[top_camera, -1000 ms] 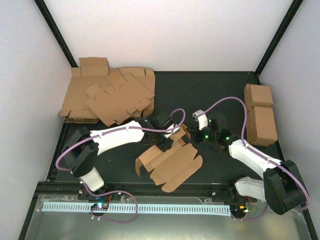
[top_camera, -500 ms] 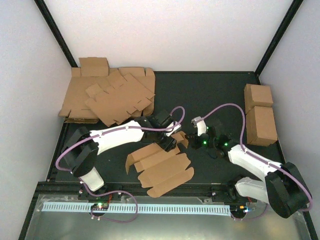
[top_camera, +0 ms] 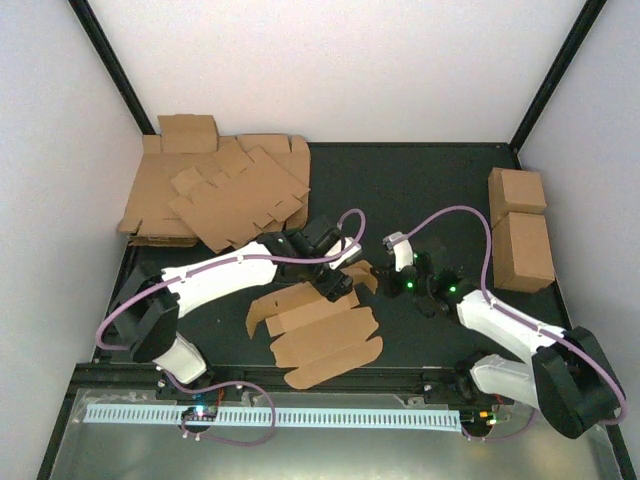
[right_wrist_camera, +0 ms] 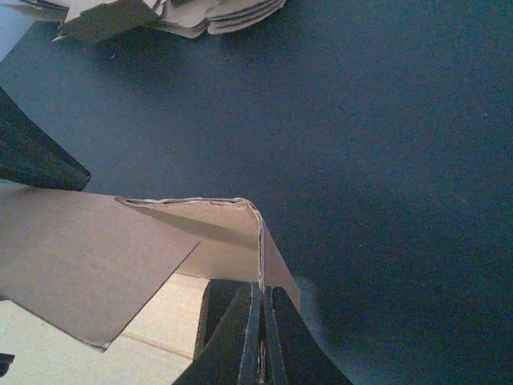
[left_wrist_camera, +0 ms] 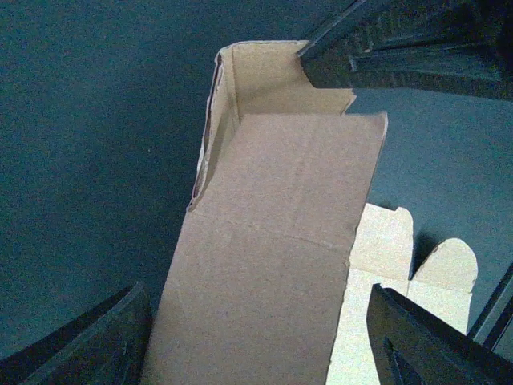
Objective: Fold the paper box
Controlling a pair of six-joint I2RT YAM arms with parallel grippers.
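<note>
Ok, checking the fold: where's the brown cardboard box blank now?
Top view: the brown die-cut cardboard box blank lies near-centre on the black table, toward the near edge, one flap pinched by the right end effector.

The dark surface (top_camera: 420,180) carried a heap of cardboard sheets (top_camera: 215,190) far left, two cardboard cuboids (top_camera: 523,250) at its right edge, and the paper box (top_camera: 320,335) near front centre.

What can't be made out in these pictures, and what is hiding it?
Top view: the fingertips of the left tool and right tool are hidden under their own wrists, so contact with the paper box is unreadable there.
Left wrist view: the box's near end is cut off by the bottom edge.
Right wrist view: the cardboard heap is mostly cut off by the top edge.
</note>
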